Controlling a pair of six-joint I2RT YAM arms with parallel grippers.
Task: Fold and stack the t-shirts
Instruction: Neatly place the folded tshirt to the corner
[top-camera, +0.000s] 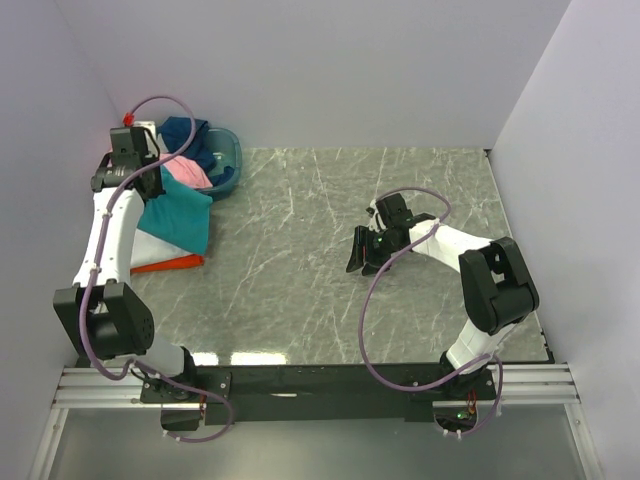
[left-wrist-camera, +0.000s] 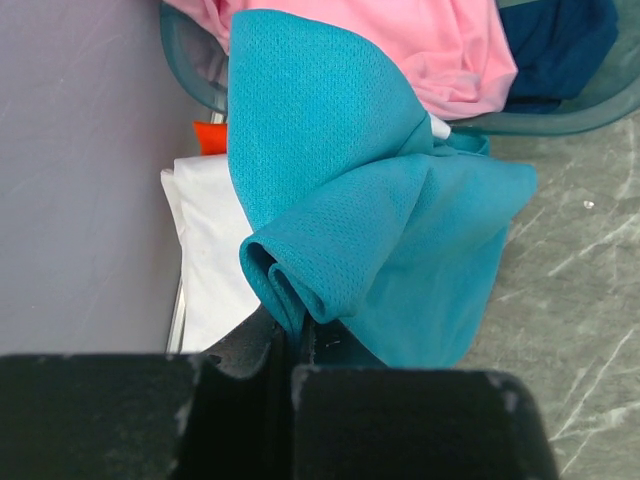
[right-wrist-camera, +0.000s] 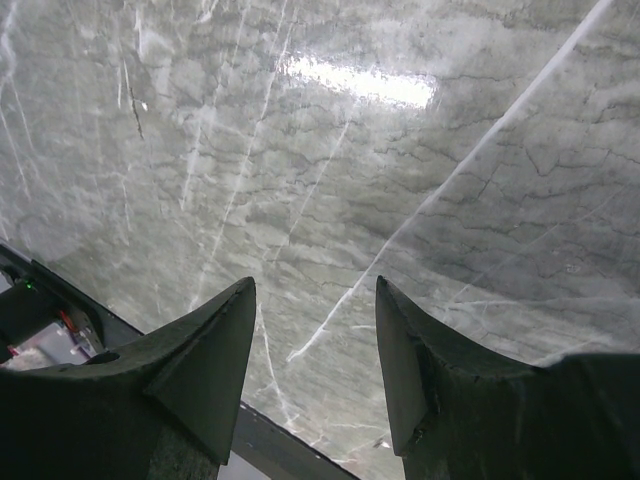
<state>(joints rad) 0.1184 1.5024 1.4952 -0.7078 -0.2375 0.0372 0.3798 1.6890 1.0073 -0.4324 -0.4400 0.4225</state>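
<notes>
Grey marbled tabletop (top-camera: 290, 260); left claw (left-wrist-camera: 295, 335) tight on teal t-shirt (left-wrist-camera: 400, 230), right claw (right-wrist-camera: 315, 292) partly open, empty.

Each arm is built of white link shells (top-camera: 105, 235) and chunky black joint housings (top-camera: 497, 285). A mauve cable (top-camera: 363, 318) loops away behind each wrist (the left one's starts beside a small red cap (top-camera: 127, 118)). The left gripper (left-wrist-camera: 290, 335) is matt black, chipped pale at its edges. The right gripper (right-wrist-camera: 315, 300) ends in black wedge-shaped fingers (right-wrist-camera: 205, 360), with a green light (top-camera: 383, 240) just behind them.
</notes>
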